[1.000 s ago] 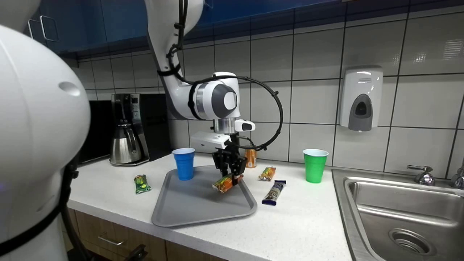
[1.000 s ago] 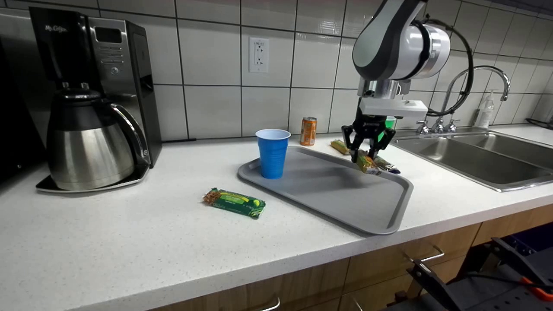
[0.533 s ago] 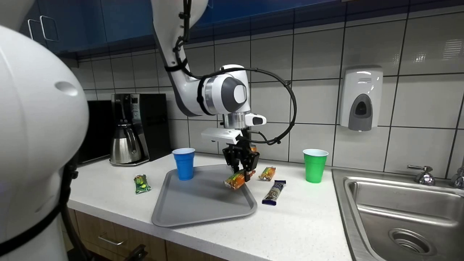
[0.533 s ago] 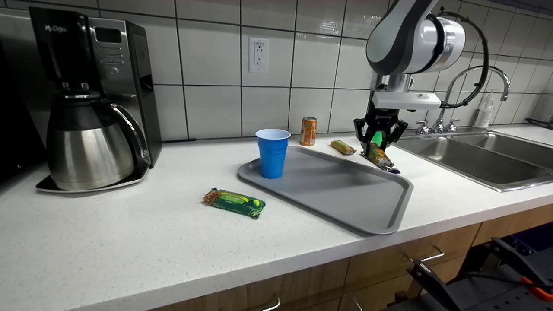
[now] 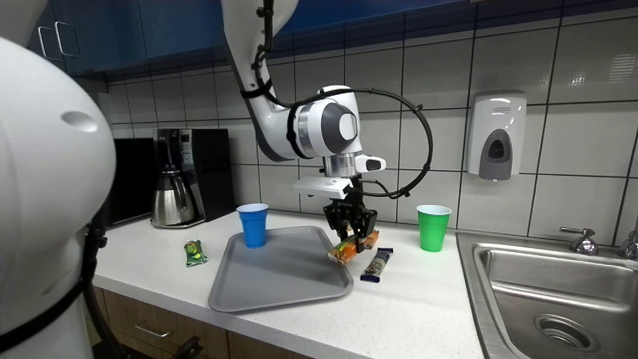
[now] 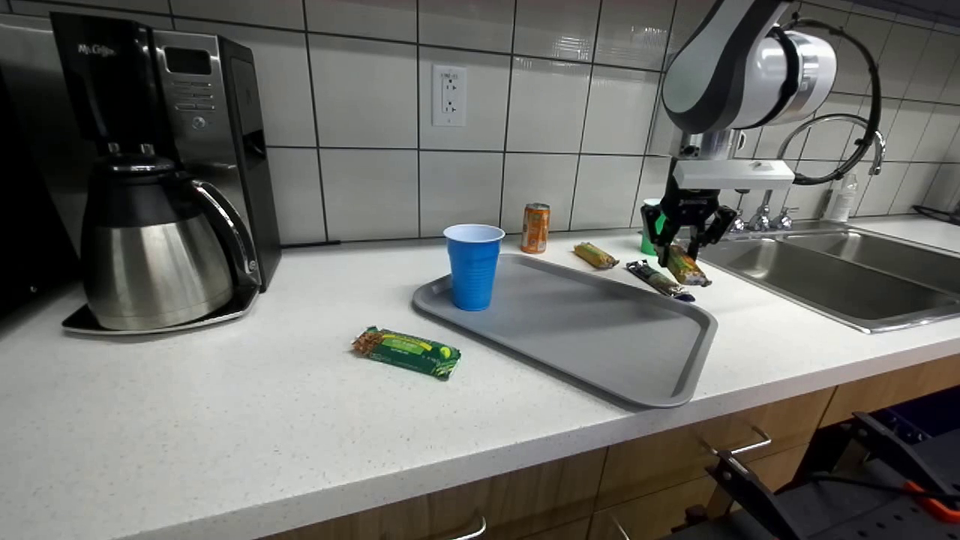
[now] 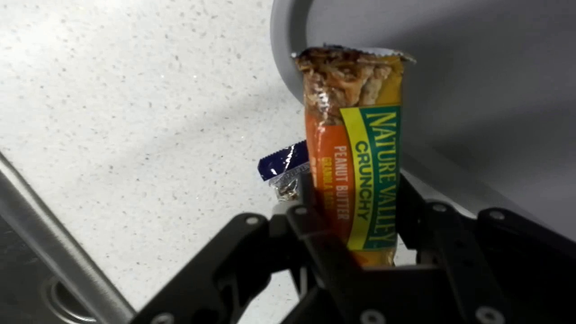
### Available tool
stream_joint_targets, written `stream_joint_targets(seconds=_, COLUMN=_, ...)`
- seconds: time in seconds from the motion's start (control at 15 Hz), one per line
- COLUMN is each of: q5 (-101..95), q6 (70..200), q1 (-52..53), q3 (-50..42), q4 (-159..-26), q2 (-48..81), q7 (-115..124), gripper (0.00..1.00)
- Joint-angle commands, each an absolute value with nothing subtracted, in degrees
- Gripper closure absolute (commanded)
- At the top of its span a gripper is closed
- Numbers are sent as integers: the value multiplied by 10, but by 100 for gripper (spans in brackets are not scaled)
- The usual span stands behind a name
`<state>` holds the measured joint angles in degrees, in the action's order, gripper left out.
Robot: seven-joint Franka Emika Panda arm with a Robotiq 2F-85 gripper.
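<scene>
We saw the peanut butter bar (image 7: 355,135) in a glossy wrapper, orange along one side and green along the other with a yellow strip between, "NATURE VALLEY", "CRUNCHY" and "PEANUT BUTTER" printed along it and brown granola pictured near its crimped free end. The tool (image 7: 357,198) had it clasped by its long edges, and it hung off the table (image 6: 225,420) near one edge of the gray tray (image 5: 279,274). We counted four wrapped bars in all: the held one, a similar orange-and-yellow bar (image 6: 595,256) and a dark blue bar (image 5: 377,265), both lying beside the tray, and a green bar (image 6: 409,351) on the opposite side of it. We counted two upright cups: a blue cup (image 6: 474,268) on the tray and a green cup (image 5: 433,228) well apart from it, on the dark blue bar's side. One orange can (image 6: 535,228) stood just behind the tray, and one coffee maker (image 6: 217,142) stood well apart from it on the green bar's side. The arm (image 5: 271,132) slanted down from high above the tray, its wrist bent so that the tool pointed nearly straight down, and one black cable (image 5: 430,144) bowed outward from it in a wide loop.
</scene>
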<state>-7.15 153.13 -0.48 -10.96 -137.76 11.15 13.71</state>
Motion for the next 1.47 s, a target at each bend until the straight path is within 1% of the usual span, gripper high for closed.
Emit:
stream_joint_targets(seconds=0.0, q5=-95, q6=1540, q1=-21, q3=-120, q4=-1388, q2=99, q7=144, gripper=82)
stream_joint_targets(seconds=0.67, q5=-130, q6=1542, q1=-43, q3=-160, q4=-1392, q2=113, q7=157, gripper=82)
stream_joint_targets(seconds=1.4, q5=-135, q6=1541, q1=-40, q3=-185, q4=-1382, q2=165, q7=167, gripper=82)
